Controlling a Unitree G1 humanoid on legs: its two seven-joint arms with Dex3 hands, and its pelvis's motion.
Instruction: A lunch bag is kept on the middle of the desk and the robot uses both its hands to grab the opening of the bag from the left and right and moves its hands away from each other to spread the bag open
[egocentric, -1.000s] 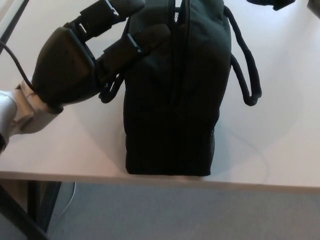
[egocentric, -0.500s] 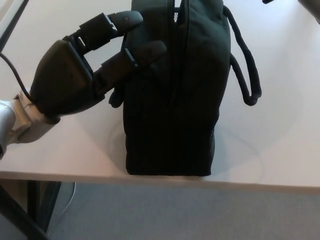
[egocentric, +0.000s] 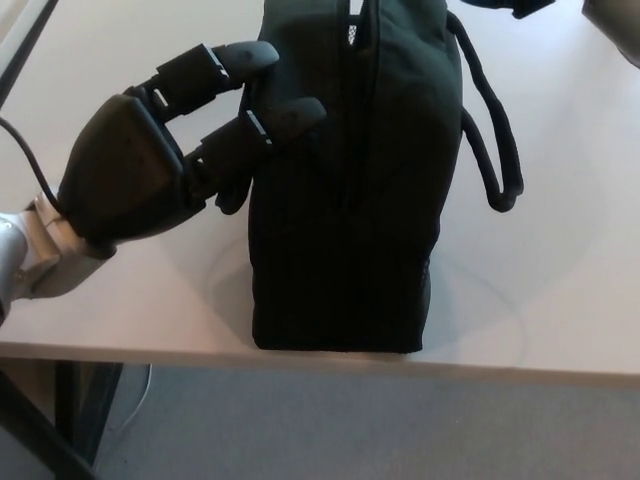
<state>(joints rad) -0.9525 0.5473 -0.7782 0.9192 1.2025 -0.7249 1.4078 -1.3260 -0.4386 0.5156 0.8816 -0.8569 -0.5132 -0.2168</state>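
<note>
Left robot hand (egocentric: 150, 165) lower against lunch bag (egocentric: 350, 180)

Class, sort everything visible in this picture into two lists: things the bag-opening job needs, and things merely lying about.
Needed for the job:
black fabric lunch bag
robot's black left hand
robot's right hand, barely visible at the top edge

Merely there:
pale desk top
grey floor
thin black cable

no readable text, labels, brands, numbers or signs anywhere

Right robot hand (egocentric: 505, 8), bag's top (egocentric: 350, 15) cropped.
</note>
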